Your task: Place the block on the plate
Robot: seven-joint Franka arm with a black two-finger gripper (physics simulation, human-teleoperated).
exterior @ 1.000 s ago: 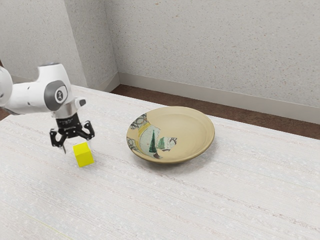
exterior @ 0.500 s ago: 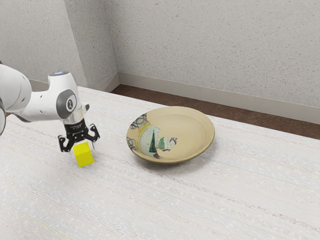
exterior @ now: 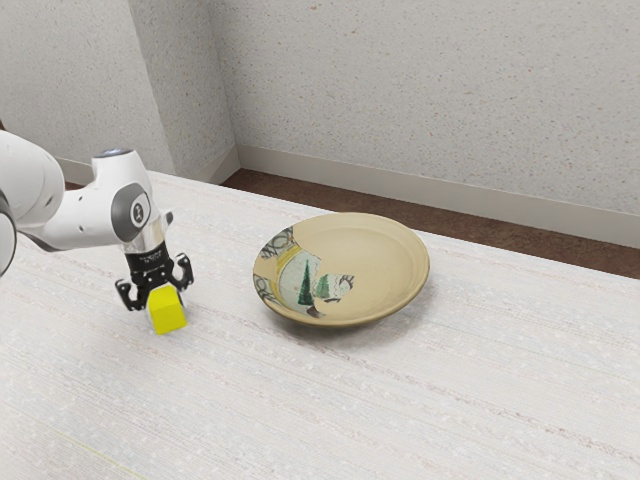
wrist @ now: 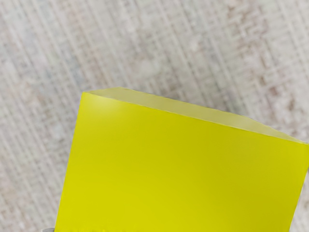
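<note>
As our smooth white arm (exterior: 80,220) enters at the exterior view's left, its black, angular hand (exterior: 167,311) points down at centre left, around the block (exterior: 168,317). We cannot tell how far open that hand is, or whether it has hold of the block. The block is a plain, bright yellow cube with crisp edges, low at the bench (exterior: 450,400) and apart from the plate; our wrist view shows one broad, smooth face and a paler, narrow one. Right of it, near mid-frame, sits the plate (exterior: 385,262), round, shallow and tan, with dark scrolls and green trees painted along its left side. Whitish, streaky grain covers our bench, and a speckled grey wall (exterior: 420,90) spans the upper right.
</note>
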